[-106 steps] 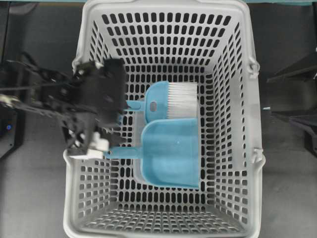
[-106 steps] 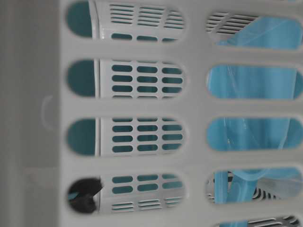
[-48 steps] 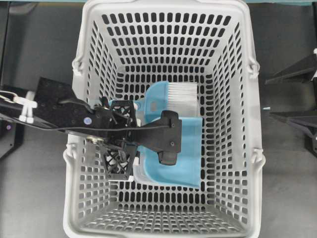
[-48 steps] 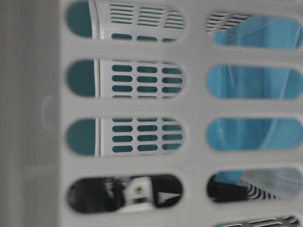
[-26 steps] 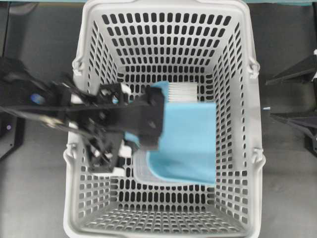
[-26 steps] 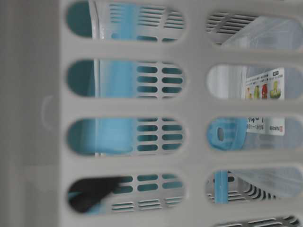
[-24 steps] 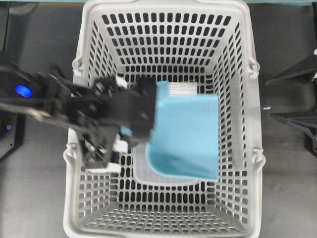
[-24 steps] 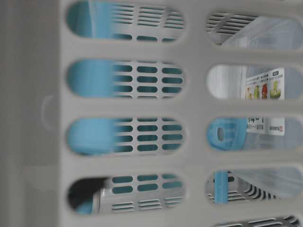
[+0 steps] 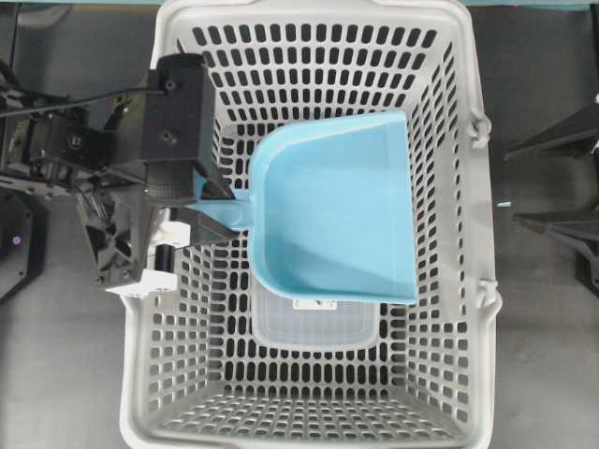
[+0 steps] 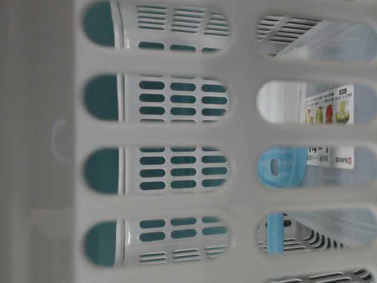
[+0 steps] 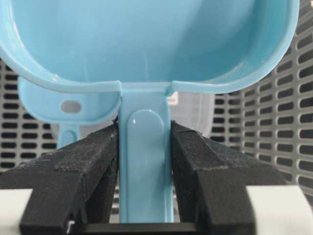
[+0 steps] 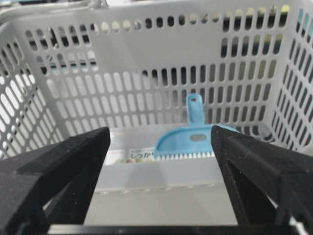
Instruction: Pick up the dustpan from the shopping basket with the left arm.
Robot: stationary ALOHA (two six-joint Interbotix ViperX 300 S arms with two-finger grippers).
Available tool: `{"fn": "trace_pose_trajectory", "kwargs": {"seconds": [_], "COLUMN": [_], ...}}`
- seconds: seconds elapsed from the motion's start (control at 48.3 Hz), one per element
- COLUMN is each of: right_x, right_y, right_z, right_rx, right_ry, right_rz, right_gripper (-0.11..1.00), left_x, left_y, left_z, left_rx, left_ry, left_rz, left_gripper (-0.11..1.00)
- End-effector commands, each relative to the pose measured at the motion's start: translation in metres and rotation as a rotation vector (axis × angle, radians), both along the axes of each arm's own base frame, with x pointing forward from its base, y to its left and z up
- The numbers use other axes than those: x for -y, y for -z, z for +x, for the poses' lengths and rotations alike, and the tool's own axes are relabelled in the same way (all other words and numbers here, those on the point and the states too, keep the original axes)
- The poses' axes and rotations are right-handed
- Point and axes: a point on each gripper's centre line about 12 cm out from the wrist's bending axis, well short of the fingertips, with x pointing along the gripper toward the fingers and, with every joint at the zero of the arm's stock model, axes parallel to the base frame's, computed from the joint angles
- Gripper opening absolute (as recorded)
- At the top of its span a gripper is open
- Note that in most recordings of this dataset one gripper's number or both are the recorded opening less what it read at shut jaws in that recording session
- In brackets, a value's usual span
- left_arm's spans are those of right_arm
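Seen from overhead: dark, matte surface (image 9: 65,374) carrying a large light grey shopping basket (image 9: 318,19) with slotted walls, filling most of the view. Held aloft over the basket's middle, a light blue dustpan (image 9: 332,210), tray up and level, thin handle pointing toward the basket's left wall. Left gripper (image 9: 217,210) at that left wall, jaws clamped on the dustpan handle, gripped from both sides in the wrist view. Below the dustpan, on the basket floor, a clear plastic container (image 9: 314,327) and a blue hand brush (image 12: 193,142) with white bristles. Right gripper (image 12: 161,161) at the basket's right rim, jaws wide apart, holding nothing. Teal backdrop glimpsed through the wall slots.
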Motion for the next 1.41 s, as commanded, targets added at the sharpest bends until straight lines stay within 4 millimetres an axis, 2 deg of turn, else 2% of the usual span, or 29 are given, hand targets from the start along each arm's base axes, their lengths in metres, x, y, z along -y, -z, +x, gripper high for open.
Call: {"fn": "trace_pose_trajectory", "kwargs": {"seconds": [0.0,0.684,1.388], "right_x": [0.000,-0.001,-0.002], "right_y": [-0.004,-0.006,-0.009], "right_z": [0.001,0.000,-0.001], "right_rx": [0.017,0.028,0.051], "right_ry": [0.000,-0.001,-0.006], "right_rz": [0.006,0.010,0.010], "right_gripper": [0.79,0.79,0.79], "left_x": [0.000,0.000,0.001], "left_y": [-0.014,-0.002,0.001], "left_z": [-0.002,-0.003,-0.002], "left_rx": [0.045,0.002,0.001], "left_ry": [0.001,0.007,0.009], "left_rz": [-0.001,0.007,0.007], "left_gripper": [0.30,0.30,0.30]}}
